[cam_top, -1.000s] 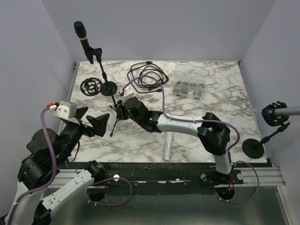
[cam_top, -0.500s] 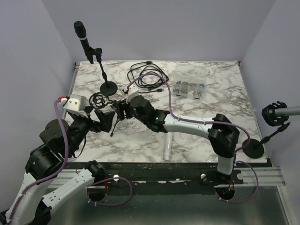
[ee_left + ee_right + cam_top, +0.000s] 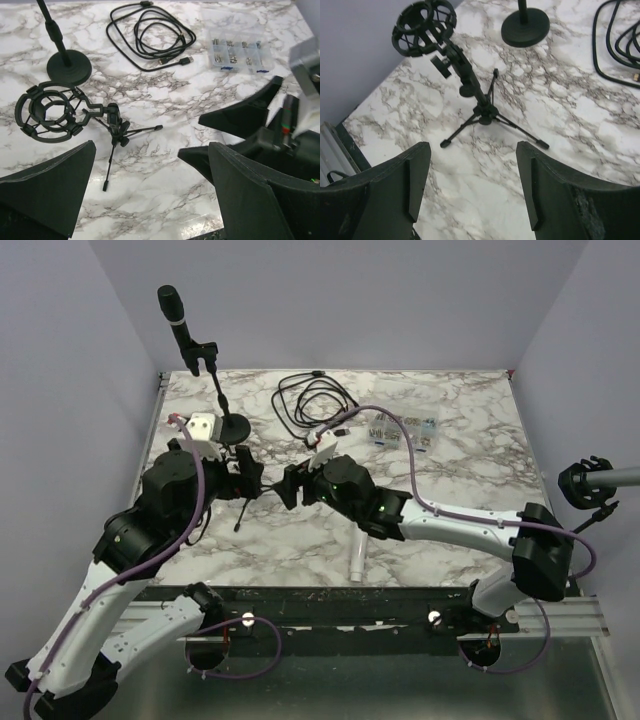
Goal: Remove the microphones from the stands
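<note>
The microphone (image 3: 172, 308) sits in the upper left of the top view. It is clipped at the head of its stand (image 3: 236, 430) and tilted, with its head up and to the left. The stand's round base rests on the marble table (image 3: 450, 510), toward the upper left of the slab. Neither of my grippers touches the microphone or the stand.

My left gripper (image 3: 151, 144) hangs over the left-centre of the table with its jaws spread wide — nothing lies between them. Through the gap, my left wrist view looks down on a small tripod (image 3: 117, 135) with its legs splayed on the marble. The tripod's shock mount (image 3: 47, 111) is at the left of that frame, just below the stand's base.

My right gripper (image 3: 472, 145) faces the left one near the middle of the top view, close to it but apart. Its jaws are released too and grasp nothing. In my right wrist view the same tripod sits mid-frame, with the mount at the upper left and the stand's base at the top edge.

A coiled black cable (image 3: 318, 400) lies at the upper centre of the top view, with a clear parts box (image 3: 402, 430) to its right. A white tube (image 3: 357, 557) lies at the lower centre, by the table's near edge.
</note>
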Controlling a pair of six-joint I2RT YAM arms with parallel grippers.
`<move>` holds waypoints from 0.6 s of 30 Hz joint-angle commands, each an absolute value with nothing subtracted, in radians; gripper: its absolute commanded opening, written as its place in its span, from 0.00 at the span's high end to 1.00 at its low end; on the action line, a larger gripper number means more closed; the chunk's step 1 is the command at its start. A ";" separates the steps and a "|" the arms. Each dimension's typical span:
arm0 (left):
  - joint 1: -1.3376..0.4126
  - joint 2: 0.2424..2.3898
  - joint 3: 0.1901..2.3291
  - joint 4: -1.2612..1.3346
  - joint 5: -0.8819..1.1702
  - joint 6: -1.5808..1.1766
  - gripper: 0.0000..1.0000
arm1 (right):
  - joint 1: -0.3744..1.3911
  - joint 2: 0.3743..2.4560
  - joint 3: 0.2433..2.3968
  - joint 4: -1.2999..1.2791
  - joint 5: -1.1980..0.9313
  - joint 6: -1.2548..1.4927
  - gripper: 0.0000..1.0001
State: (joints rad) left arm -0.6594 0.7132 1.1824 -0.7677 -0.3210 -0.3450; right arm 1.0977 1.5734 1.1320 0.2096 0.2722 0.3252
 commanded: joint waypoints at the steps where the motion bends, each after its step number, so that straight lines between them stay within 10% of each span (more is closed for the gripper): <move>1: -0.575 0.821 1.236 -0.801 -0.202 -0.407 0.01 | 1.095 1.452 1.015 0.191 0.319 0.345 0.24; 18: -0.514 1.591 1.390 -0.579 0.169 -0.548 0.16 | 1.058 0.975 0.604 0.151 0.522 0.354 0.22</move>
